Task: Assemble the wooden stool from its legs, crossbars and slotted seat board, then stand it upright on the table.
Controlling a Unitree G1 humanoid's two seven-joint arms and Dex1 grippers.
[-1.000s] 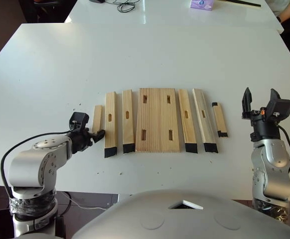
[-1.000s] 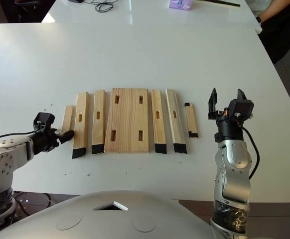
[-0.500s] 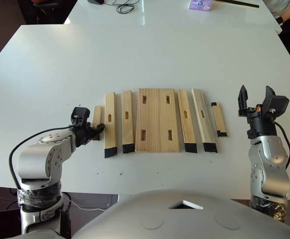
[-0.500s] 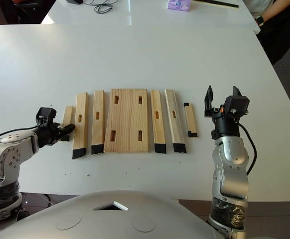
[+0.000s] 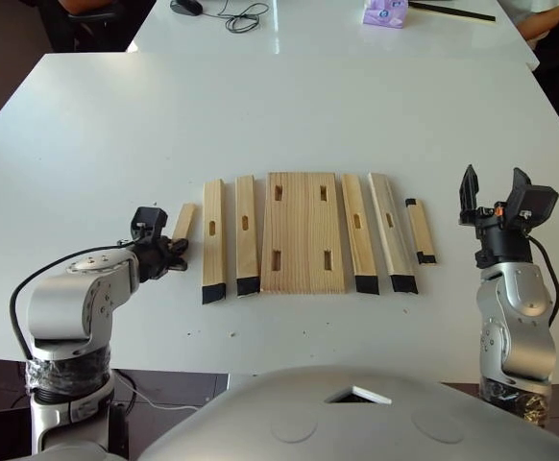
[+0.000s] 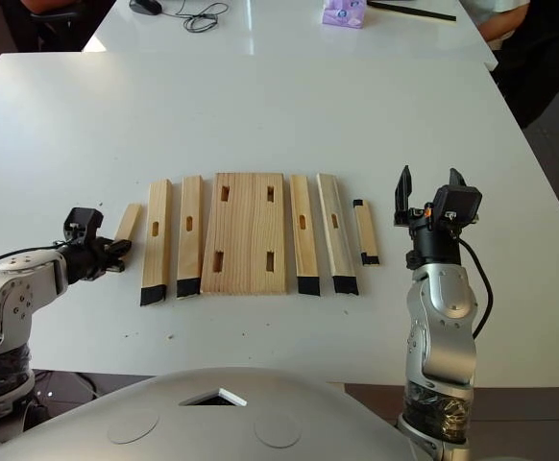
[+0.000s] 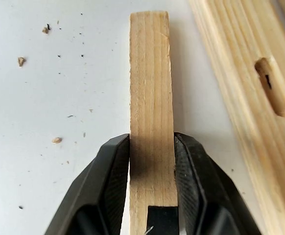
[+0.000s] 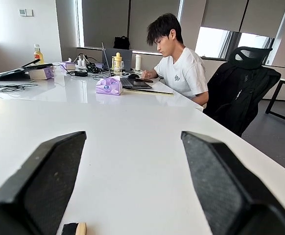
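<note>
Toward the near left edge of the table, the job looks to be at its first pick-up: the left gripper has its fingers clamped on the sides of a short crossbar by its black-tipped end, the piece seemingly flat on the top. Just beside it four legs, the slotted seat board and a second crossbar lie side by side, nothing joined, so all assembly remains. Near the right edge the right gripper stands raised, fingers wide apart, empty

Held left gripper low, clamped on short crossbar; held right gripper level, pointing forward, fingers spread.
</note>
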